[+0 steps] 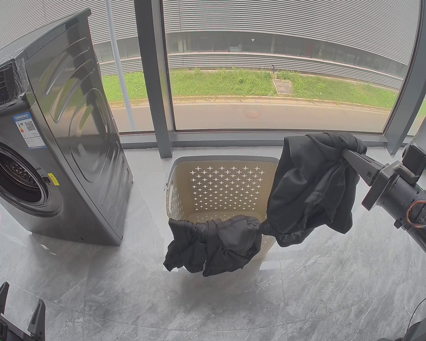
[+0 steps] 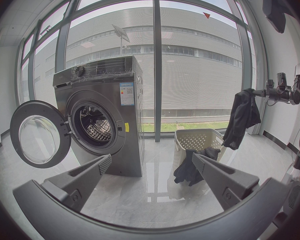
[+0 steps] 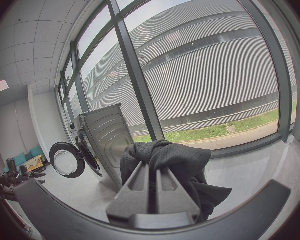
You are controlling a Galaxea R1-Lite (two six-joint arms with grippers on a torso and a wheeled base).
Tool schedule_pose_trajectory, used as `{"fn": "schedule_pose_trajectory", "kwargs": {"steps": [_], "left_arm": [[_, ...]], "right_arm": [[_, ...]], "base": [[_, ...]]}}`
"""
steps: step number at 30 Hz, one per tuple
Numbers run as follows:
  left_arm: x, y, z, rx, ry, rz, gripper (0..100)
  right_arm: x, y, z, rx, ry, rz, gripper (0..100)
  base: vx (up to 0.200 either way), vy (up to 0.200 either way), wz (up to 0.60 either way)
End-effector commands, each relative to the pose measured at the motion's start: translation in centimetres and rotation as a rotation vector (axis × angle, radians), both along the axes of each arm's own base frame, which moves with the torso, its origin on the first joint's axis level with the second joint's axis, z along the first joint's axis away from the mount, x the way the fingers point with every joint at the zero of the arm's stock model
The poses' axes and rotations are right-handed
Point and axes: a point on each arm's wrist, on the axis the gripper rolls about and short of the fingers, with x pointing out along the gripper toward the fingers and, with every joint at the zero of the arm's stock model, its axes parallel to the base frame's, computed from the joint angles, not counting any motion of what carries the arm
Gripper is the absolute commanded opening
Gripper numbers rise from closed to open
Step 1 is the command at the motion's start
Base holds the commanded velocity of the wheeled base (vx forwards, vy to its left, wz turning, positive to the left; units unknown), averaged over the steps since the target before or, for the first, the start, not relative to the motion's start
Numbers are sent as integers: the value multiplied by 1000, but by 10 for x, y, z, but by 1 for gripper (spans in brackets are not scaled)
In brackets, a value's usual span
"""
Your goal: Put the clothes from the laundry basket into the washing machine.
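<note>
Across a grey marbled floor [image 1: 317,285], beside a tall window [image 1: 279,72] with a dark post [image 1: 151,72], a grey front-loading washing machine [image 1: 71,133] stood at the left. Its round glass door [image 2: 40,139] was swung wide open and the steel drum [image 2: 95,125] showed inside. A cream plastic laundry basket [image 1: 222,181] with star-shaped holes sat on the floor to the machine's right, near the window, with a strip of floor between the two.

The right claw [image 1: 352,157] was raised at the right, above and just beside the basket's right edge, its fingers pressed close together and pinching a black mesh garment [image 1: 312,190]. That garment hung in a crumpled bunch, its lower end touching the basket's near right corner. A second black garment [image 1: 213,245] lay draped over the basket's near rim, spilling down the outside toward the floor.

The left claw [image 1: 22,293] sat low at the near left, well apart from the basket and below the machine's opening, its fingers spread and holding nothing.
</note>
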Motion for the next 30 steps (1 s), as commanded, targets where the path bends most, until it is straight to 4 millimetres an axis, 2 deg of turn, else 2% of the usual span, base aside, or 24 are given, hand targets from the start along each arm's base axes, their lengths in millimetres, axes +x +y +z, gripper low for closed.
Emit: {"fn": "schedule_pose_trajectory", "kwargs": {"steps": [1, 6, 30], "left_arm": [[0, 0, -5, -6, 0, -3, 100], [0, 0, -5, -6, 0, -3, 100], [0, 0, -5, -8, 1, -3, 100]], "right_arm": [[-2, -5, -4, -7, 11, -9, 0], [-3, -5, -9, -18, 28, -9, 0], [-2, -2, -10, -41, 13, 1, 0]], "base": [[0, 200, 0], [0, 200, 0], [0, 200, 0]]}}
